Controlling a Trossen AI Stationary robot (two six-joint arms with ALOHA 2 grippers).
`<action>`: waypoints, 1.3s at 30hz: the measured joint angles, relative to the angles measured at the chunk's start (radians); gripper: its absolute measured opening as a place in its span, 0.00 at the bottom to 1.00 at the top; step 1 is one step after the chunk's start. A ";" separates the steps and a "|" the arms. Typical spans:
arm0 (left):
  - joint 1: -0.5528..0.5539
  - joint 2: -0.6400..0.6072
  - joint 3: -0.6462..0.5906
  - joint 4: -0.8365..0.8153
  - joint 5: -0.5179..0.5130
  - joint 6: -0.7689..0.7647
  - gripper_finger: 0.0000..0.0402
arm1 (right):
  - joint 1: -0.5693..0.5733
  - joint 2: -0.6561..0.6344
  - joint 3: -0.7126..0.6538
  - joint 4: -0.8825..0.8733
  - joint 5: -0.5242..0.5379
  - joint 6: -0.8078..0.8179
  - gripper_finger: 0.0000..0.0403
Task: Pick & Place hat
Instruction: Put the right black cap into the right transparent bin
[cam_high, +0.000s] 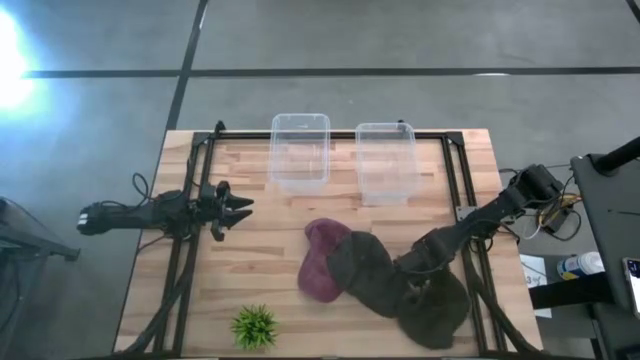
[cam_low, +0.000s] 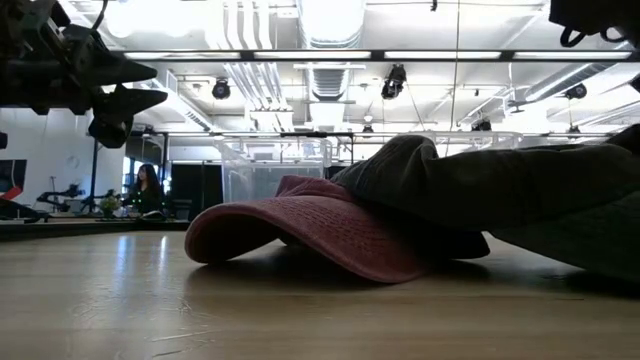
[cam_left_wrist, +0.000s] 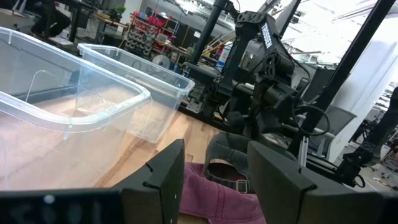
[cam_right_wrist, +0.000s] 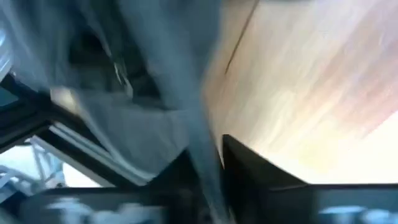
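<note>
A maroon hat (cam_high: 318, 268) lies flat on the table near its middle, and it also shows in the middle of the low view (cam_low: 320, 228). A dark grey hat (cam_high: 360, 272) overlaps its right side, and a second dark grey hat (cam_high: 438, 308) lies farther right, toward the near edge. My right gripper (cam_high: 408, 264) is low between the two grey hats, shut on grey cloth. My left gripper (cam_high: 238, 208) hovers open above the table's left part, pointing toward the hats. In the left wrist view the maroon hat (cam_left_wrist: 208, 194) lies beyond its fingers. My right gripper holds grey hat cloth (cam_right_wrist: 202, 134), which runs as a folded strip between its two fingers (cam_right_wrist: 249, 165). It comes slanting down from the table's right side. Of the two grey hats it holds the one farther right. The hats rest on the table.
Two clear plastic bins (cam_high: 300, 150) (cam_high: 387, 160) stand side by side at the far edge. A small green plant (cam_high: 255, 326) sits near the near-left corner. A black frame (cam_high: 455, 170) runs around the tabletop. Bare wood lies between the left gripper and the hats.
</note>
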 joint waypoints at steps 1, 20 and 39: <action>0.000 0.000 0.000 0.000 0.000 0.000 0.42 | 0.000 -0.006 0.012 -0.035 0.000 0.000 0.05; 0.000 0.000 0.000 0.000 0.000 0.000 0.42 | -0.126 -0.545 0.368 -0.330 0.705 0.945 0.03; 0.000 0.000 0.000 0.000 0.000 0.000 0.42 | -0.700 -0.307 0.349 -0.231 1.215 0.937 0.03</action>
